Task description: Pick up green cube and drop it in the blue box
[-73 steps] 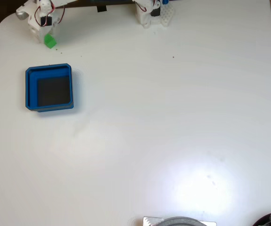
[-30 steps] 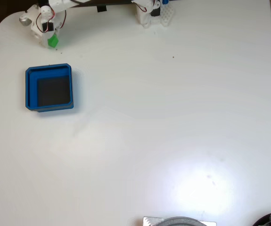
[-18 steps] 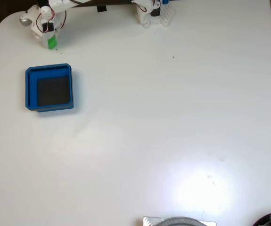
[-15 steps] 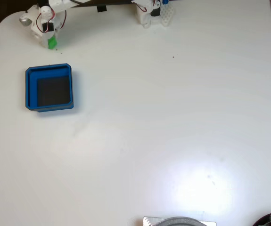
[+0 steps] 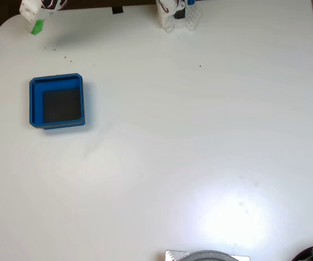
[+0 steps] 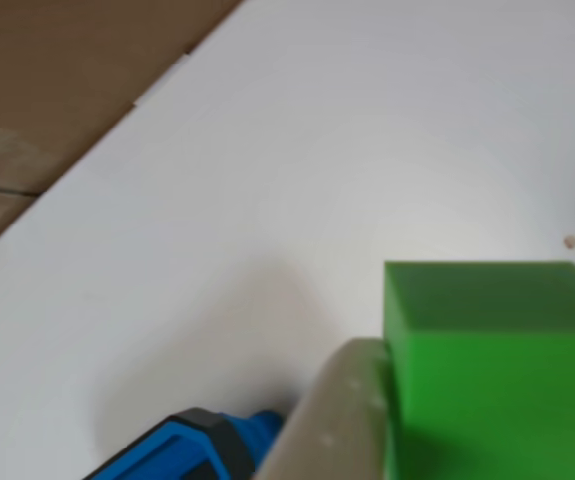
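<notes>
White counter (image 5: 189, 141) fills your fixed view, w/ brown floor or cardboard showing past its edge in the other view. Count what you've got: one green cube (image 5: 37, 27), one blue box (image 5: 56, 101), one claw (image 5: 36, 20).

Your claw sits at the top-left corner of the fixed view, mostly cut off by the frame edge, and it's clamped on the green cube. In the other view the cube (image 6: 497, 370) looms big at lower right, pressed against a pale finger (image 6: 332, 420) on its left side; it hangs above the counter, not resting on it.

Blue box lies on the counter's left part in the fixed view, well apart from the cube, toward the bottom of the frame from it. Its dark floor is bare. In the other view you catch just one corner of the box (image 6: 182, 450) at the bottom edge, left of the finger.

Arm base (image 5: 177, 15) stands at top centre of the fixed view. Two or three tiny dark specks dot the counter near the cube.
</notes>
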You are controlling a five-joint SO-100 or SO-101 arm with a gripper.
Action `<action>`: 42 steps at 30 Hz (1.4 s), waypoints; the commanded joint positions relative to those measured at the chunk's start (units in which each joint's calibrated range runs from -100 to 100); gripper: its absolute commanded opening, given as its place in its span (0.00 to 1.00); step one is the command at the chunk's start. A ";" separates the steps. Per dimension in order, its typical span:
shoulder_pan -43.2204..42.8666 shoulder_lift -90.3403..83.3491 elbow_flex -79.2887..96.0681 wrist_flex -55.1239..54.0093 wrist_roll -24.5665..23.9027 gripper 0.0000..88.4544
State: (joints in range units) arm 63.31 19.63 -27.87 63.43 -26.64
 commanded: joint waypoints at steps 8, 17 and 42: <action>-5.45 -11.35 -2.92 -0.03 0.34 0.02; -12.02 -11.44 -2.92 -0.03 4.10 0.02; -19.80 -8.85 -2.83 -0.28 25.30 0.02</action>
State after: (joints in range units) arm 43.97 12.70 -27.87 63.43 -1.20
